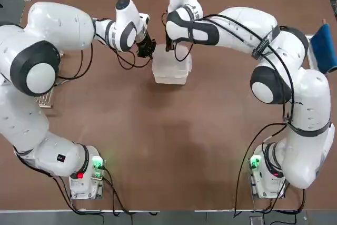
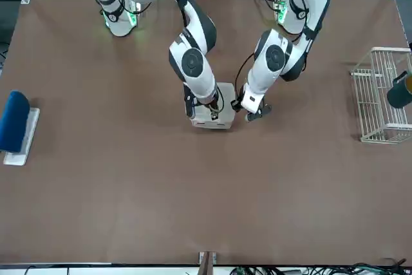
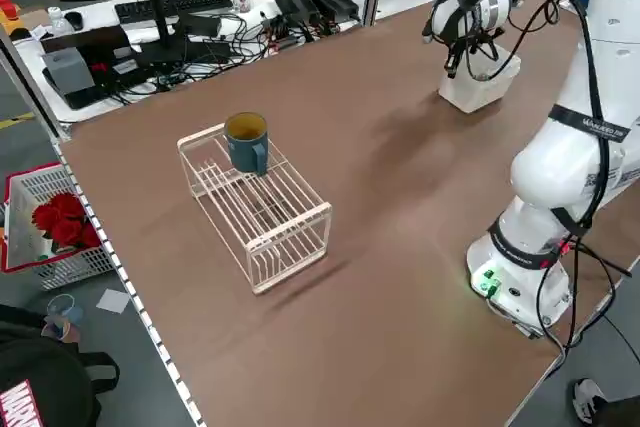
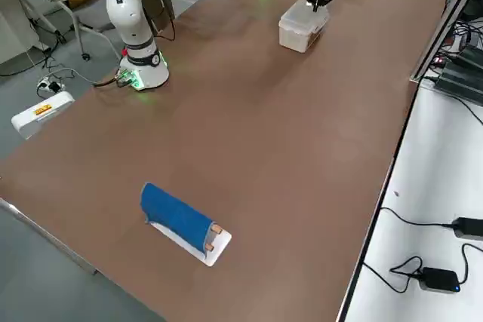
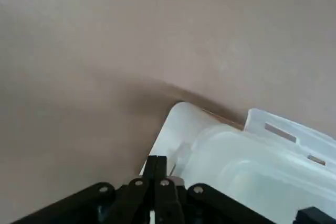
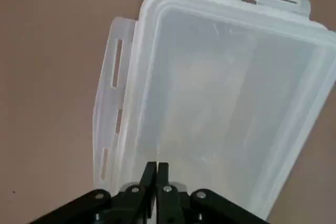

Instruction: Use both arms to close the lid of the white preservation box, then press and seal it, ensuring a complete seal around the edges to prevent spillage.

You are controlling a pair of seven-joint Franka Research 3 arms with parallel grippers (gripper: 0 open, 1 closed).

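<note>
Your right gripper (image 6: 156, 169), fingers pressed together, bears down on the far edge of the lid (image 6: 220, 103), which lies on the white preservation box (image 1: 169, 69) mid-table. Your left gripper (image 5: 156, 163), also pinched shut on nothing, sits at the box's left edge. Press off-centre and I judge the light box could tip or skid, leaving a side unsealed. The side latch flaps (image 6: 113, 108) look splayed outward; whether the rim has seated you cannot tell, since both wrists cover it from above.
</note>
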